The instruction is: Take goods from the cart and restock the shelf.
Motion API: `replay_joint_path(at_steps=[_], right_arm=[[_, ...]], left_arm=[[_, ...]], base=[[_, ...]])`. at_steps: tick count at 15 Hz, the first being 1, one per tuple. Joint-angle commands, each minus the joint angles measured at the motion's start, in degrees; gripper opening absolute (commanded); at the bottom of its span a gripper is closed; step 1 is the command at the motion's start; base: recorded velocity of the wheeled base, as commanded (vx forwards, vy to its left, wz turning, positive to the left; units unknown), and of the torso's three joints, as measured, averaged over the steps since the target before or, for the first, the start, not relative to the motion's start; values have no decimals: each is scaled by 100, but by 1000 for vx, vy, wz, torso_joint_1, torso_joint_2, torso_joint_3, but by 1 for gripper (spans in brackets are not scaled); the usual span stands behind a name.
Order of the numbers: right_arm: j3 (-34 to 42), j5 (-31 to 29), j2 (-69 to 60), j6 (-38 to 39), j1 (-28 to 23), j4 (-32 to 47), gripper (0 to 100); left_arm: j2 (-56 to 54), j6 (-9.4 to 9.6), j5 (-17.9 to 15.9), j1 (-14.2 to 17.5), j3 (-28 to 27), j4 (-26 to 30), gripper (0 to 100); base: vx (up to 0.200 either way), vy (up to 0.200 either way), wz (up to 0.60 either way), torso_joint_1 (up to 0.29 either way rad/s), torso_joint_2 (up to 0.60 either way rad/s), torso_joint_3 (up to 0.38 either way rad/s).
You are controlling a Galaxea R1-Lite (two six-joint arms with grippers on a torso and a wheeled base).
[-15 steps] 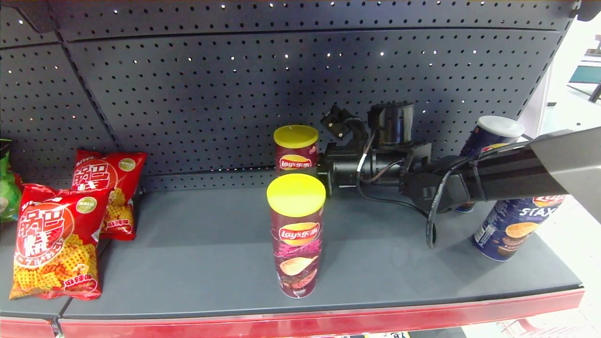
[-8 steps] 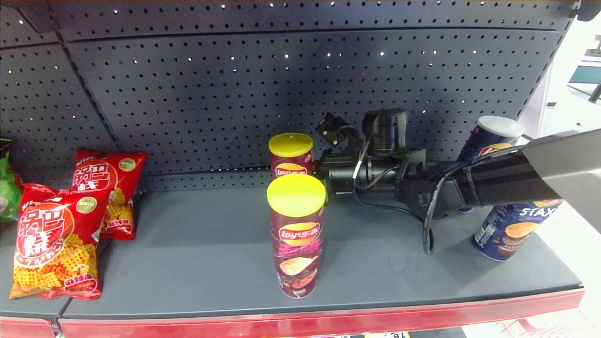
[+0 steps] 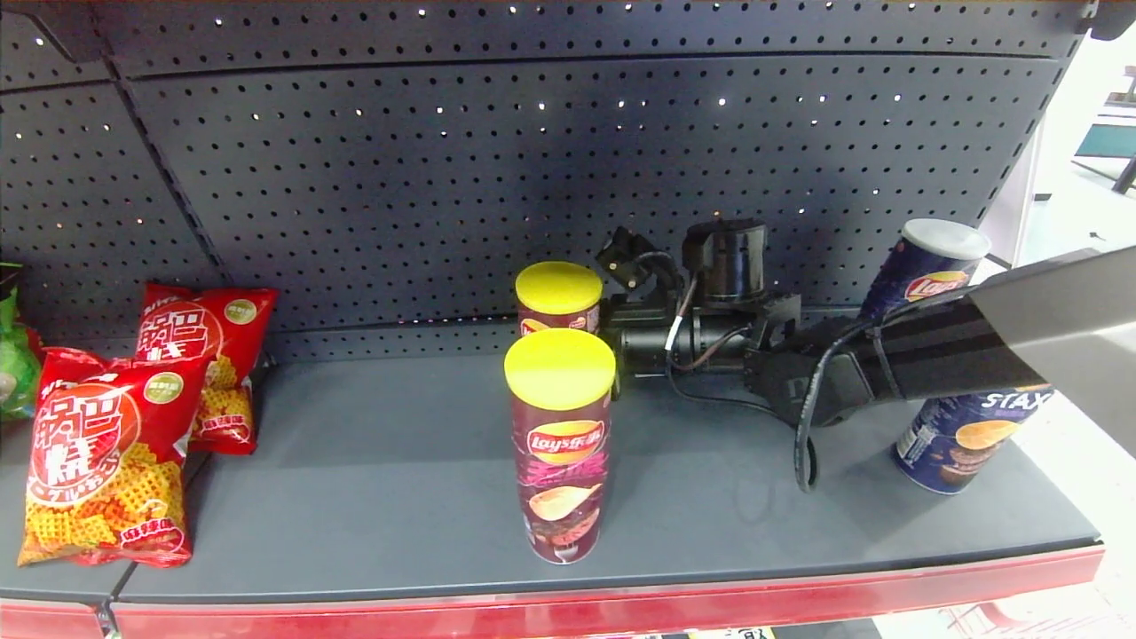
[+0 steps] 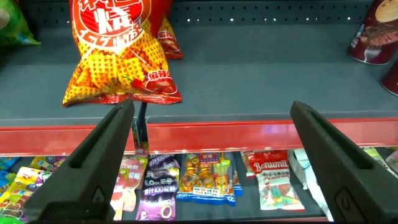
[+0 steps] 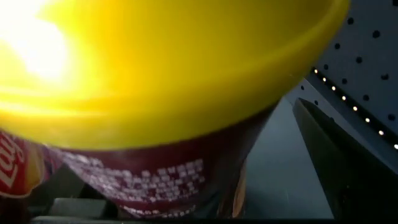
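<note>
At the far left a green bag [image 3: 11, 355] sits at the end of the shelf [image 3: 399, 497]. Just beside it are two red snack bags [image 3: 106, 461], one in front of the other. The left pincer [image 4: 211, 155] hangs out in front of the shelf's red front edge, its fingers [image 4: 93, 162] spread wide with nothing between them; bright packets [image 4: 205, 180] lie on a lower level beneath it. Near the middle of the shelf the front can [image 3: 559, 444], maroon with a yellow lid, stands upright close to the front edge. Directly behind it, near the pegboard wall [image 3: 444, 177], is the rear can [image 3: 558, 297] of the same kind. The right pincer [image 3: 596, 333] is wide open at this can, on the right, with the arm stretched in across the shelf. The front can hides the rear can's base, so whether it touches the shelf cannot be told. Farther right stand two blue cans: one at the back [image 3: 927, 262], one nearer the front [image 3: 963, 439], partly behind the arm.
</note>
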Motion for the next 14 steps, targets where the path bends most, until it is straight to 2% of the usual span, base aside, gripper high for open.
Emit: replay_joint_path(at_steps=[1, 8, 14], right_arm=[[71, -2, -50, -4, -42, -1, 100], [651, -2, -366, -13, -358, -124, 100], [774, -2, -463, -21, -384, -212, 100]], left_arm=[[11, -2, 2, -1, 1, -1, 100], [11, -2, 2, -1, 1, -1, 100], [11, -2, 11, -1, 1, -1, 100]], base=[[0, 0, 0, 0, 0, 0], [0, 0, 0, 0, 0, 0], [0, 0, 0, 0, 0, 0]])
